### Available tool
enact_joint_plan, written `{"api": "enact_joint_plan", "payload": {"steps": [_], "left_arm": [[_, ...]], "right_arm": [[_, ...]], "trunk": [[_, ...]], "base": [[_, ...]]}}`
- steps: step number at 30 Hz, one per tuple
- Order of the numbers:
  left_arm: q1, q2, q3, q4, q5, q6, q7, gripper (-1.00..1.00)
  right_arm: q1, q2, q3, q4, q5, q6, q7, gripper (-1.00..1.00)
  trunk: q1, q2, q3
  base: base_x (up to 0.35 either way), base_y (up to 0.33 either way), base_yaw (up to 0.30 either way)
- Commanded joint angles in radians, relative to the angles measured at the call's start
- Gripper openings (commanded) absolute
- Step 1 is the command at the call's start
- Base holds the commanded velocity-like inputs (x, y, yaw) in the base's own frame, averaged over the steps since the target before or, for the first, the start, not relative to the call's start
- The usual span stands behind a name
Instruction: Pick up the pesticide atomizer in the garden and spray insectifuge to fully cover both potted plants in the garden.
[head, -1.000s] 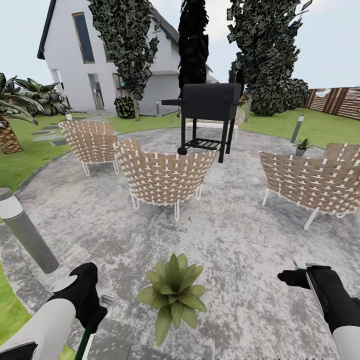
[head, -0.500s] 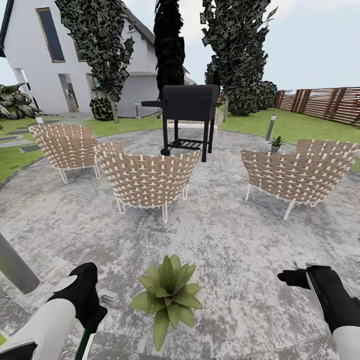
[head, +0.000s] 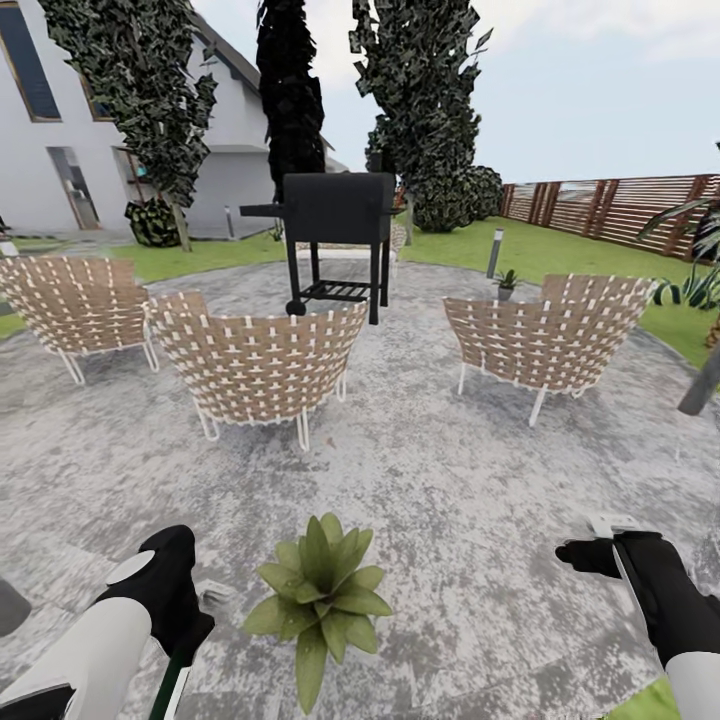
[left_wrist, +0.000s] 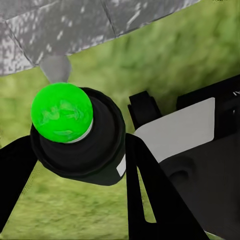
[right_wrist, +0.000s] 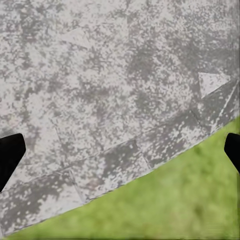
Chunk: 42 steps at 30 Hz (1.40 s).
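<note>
**A:** Head view first. What step is this?

**B:** The bottle is already in hand, I judge, so the spraying is what remains. At the lower left of the frame the left gripper (head: 185, 640) hangs low, and a slim dark green shaft, the pesticide atomizer (head: 166, 690), runs down from it to the bottom edge. One potted plant (head: 315, 595) sits on the grey patio (head: 450, 480) at lower centre, just right of that gripper. A second small plant (head: 507, 280) shows far off at right of centre, beyond a woven chair (head: 545, 335); whether it is the other one to spray, I cannot tell.

**A:** And the right gripper?

**B:** The right gripper (head: 600, 550) is at the lower right, holding nothing that I can see.

**A:** Left wrist view?

**B:** The atomizer's bright green cap (left_wrist: 62, 112) and dark collar sit between the two black fingers (left_wrist: 150, 185), which press in on it from either side: closed on the bottle. Lawn (left_wrist: 175, 55) lies behind.

**A:** Right wrist view?

**B:** Only the black fingertips (right_wrist: 9, 155) show at the left and right edges, spread wide with nothing between them, over paving and grass.

**A:** Next move?

**B:** I judge it calls for aiming the nozzle at the near rosette and covering every leaf.
</note>
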Motion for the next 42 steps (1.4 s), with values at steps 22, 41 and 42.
{"api": "enact_joint_plan", "payload": {"steps": [22, 41, 42], "left_arm": [[0.000, -0.001, 0.009, -0.005, -0.010, 0.008, -0.010, -1.00], [0.000, -0.001, 0.011, -0.006, -0.009, 0.008, -0.010, -1.00], [0.000, -0.001, 0.011, -0.006, -0.009, 0.008, -0.010, -1.00]], "right_arm": [[-0.001, 0.001, -0.001, -0.001, 0.011, 0.003, 0.009, 1.00], [-0.001, 0.000, -0.001, -0.001, 0.011, 0.003, 0.009, 1.00], [-0.001, 0.000, -0.001, -0.001, 0.011, 0.003, 0.009, 1.00]], "trunk": [[0.000, 0.000, 0.000], [0.000, 0.000, 0.000], [0.000, 0.000, 0.000]], "base": [[-0.143, 0.087, -0.075], [-0.005, 0.342, -0.263], [0.000, 0.344, -0.264]]}}
